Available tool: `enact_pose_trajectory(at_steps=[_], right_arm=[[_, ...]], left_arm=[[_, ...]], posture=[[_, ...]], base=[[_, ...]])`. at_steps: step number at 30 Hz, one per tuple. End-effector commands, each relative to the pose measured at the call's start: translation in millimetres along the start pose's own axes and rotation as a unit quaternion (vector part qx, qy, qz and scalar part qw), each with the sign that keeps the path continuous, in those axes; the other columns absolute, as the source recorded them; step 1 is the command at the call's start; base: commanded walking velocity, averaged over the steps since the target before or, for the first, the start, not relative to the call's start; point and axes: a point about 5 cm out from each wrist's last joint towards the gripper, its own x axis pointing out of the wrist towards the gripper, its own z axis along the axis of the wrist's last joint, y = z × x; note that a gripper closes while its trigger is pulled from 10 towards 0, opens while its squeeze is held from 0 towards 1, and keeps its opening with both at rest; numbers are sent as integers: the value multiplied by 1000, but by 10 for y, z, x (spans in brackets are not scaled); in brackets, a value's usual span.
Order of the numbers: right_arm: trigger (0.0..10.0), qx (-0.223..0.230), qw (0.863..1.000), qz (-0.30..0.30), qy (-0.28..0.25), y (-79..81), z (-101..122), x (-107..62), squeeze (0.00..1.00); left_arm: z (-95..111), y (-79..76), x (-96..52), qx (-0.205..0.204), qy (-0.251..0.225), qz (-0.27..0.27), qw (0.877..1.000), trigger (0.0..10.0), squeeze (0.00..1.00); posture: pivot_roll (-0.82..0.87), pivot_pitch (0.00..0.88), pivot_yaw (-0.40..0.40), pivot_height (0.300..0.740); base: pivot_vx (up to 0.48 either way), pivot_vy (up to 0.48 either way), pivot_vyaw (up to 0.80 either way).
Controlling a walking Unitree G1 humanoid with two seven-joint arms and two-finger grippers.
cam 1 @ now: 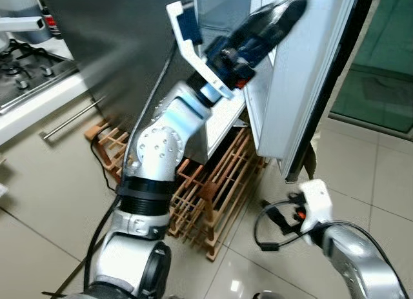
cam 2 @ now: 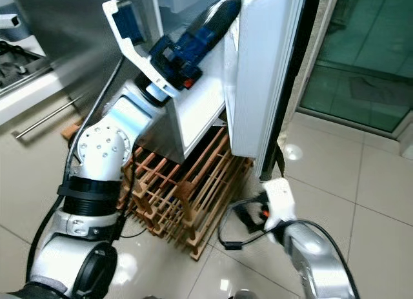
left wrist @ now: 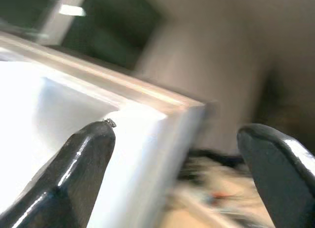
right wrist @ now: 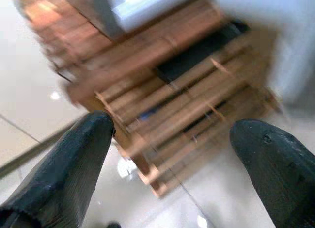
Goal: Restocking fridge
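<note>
Now left hand [left wrist: 172, 154] spread wide astride fridge door [cam 1: 303, 73] edge; right hand [right wrist: 172, 154] open above wooden rack [right wrist: 187, 105].

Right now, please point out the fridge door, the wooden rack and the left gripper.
fridge door [cam 2: 261, 73], right eye view, white inner face.
wooden rack [cam 1: 222, 183], left eye view, upper slats.
left gripper [left wrist: 174, 154], left wrist view, between its fingertips.

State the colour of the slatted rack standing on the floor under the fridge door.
The rack is reddish-brown wood, clearest in the right eye view.
</note>
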Motion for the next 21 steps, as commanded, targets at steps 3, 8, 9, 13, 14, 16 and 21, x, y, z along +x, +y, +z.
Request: enact_pose_trajectory(at_steps=[3,8,9,13,14,16,21], right_arm=[[10000,-58,995,48,-63,171,424,98,125],[10000,-92,982,99,-130,308,869,-14,133],[10000,-92,982,99,-130,308,869,-14,133],[10000,-122,974,111,-153,330,1073,-93,133],[10000,-128,973,108,-158,316,1116,-96,129],[10000,-131,973,87,-167,238,1176,-73,129],[10000,-142,972,-50,-180,-217,1241,20,129]], left_arm=[[28,501,-459,170,43,220,960,10000,0],[90,441,-719,170,-4,247,954,10000,0],[90,441,-719,170,-4,247,954,10000,0],[89,276,-742,178,-31,226,957,10000,0],[68,255,-736,177,-31,222,958,10000,0],[33,241,-726,173,-32,218,960,10000,0],[-8,293,-773,196,-17,235,952,10000,0]], posture=[[-159,21,88,740],[-153,15,72,740],[-153,15,72,740],[-150,6,63,740],[-149,3,61,740],[-152,0,59,740],[-158,0,62,740]], base=[[0,0,0],[0,0,0],[0,0,0],[0,0,0],[0,0,0],[0,0,0],[0,0,0]])
